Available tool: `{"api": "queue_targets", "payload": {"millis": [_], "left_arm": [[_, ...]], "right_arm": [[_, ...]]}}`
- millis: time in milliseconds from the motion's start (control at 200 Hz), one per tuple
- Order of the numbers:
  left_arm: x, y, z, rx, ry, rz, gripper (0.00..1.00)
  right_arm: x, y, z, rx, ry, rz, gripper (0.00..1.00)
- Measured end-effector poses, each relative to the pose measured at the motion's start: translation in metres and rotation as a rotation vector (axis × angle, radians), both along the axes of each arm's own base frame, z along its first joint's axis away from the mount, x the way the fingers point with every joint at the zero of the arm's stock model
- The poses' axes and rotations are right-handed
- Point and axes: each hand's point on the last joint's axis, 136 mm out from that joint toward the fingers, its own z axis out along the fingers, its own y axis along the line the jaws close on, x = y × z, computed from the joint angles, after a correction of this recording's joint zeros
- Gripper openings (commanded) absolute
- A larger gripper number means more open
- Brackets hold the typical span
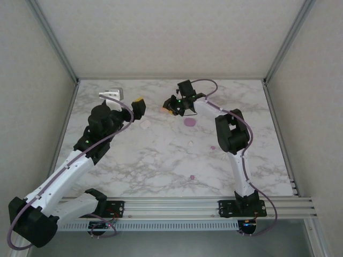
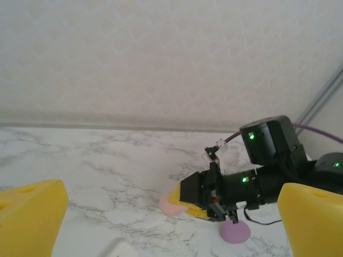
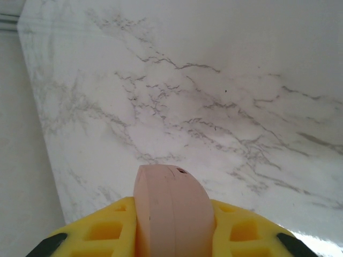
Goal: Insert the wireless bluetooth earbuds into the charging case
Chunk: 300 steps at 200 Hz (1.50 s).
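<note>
Right gripper [image 1: 172, 108], upper centre, clamps a rounded salmon-pink plastic charging case [image 3: 170, 209]; left gripper [image 1: 138, 105] gapes wide, empty; a tiny purple pebble-like earbud [image 1: 192, 176] lies loose lower centre; insertion apparently unstarted.

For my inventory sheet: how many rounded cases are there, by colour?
Pink case: 1, held between the jaws of the right gripper
Purple case: 1
Pale white case: 1
Total: 3
The white object at the far left of the table is too unclear to count.
</note>
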Motion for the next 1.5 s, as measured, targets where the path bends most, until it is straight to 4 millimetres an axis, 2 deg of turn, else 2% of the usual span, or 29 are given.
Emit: {"api": "queue_targets", "payload": {"millis": [210, 516, 771, 841, 931, 1096, 1196, 1342, 1502], "left_arm": [[0.001, 0.002, -0.005, -0.011, 0.052, 0.008, 1.00], [0.001, -0.010, -0.013, -0.008, 0.078, -0.051, 1.00], [0.003, -0.016, -0.017, -0.007, 0.094, -0.081, 1.00], [0.002, -0.017, -0.015, -0.010, 0.091, -0.087, 1.00], [0.002, -0.018, -0.012, -0.013, 0.086, -0.090, 1.00], [0.002, -0.019, -0.012, -0.015, 0.087, -0.097, 1.00], [0.002, -0.021, -0.013, -0.022, 0.092, -0.106, 1.00], [0.004, -0.024, -0.015, -0.027, 0.105, -0.114, 1.00], [0.004, -0.025, -0.010, -0.039, 0.100, -0.119, 1.00]], "right_arm": [[-0.005, -0.003, -0.030, -0.074, 0.052, 0.016, 0.24], [-0.009, -0.011, -0.032, -0.144, 0.044, 0.048, 0.46], [-0.016, -0.034, -0.036, -0.290, 0.038, 0.083, 0.55], [-0.019, -0.044, -0.033, -0.337, 0.032, 0.096, 0.56], [-0.019, -0.056, -0.019, -0.386, -0.008, 0.119, 0.56], [-0.009, -0.087, 0.024, -0.412, -0.130, 0.143, 0.56], [0.002, -0.111, 0.032, -0.379, -0.146, 0.138, 0.56], [0.013, -0.141, 0.015, -0.369, -0.113, 0.141, 0.56], [0.001, -0.138, -0.013, -0.369, -0.058, 0.218, 0.57]]}}
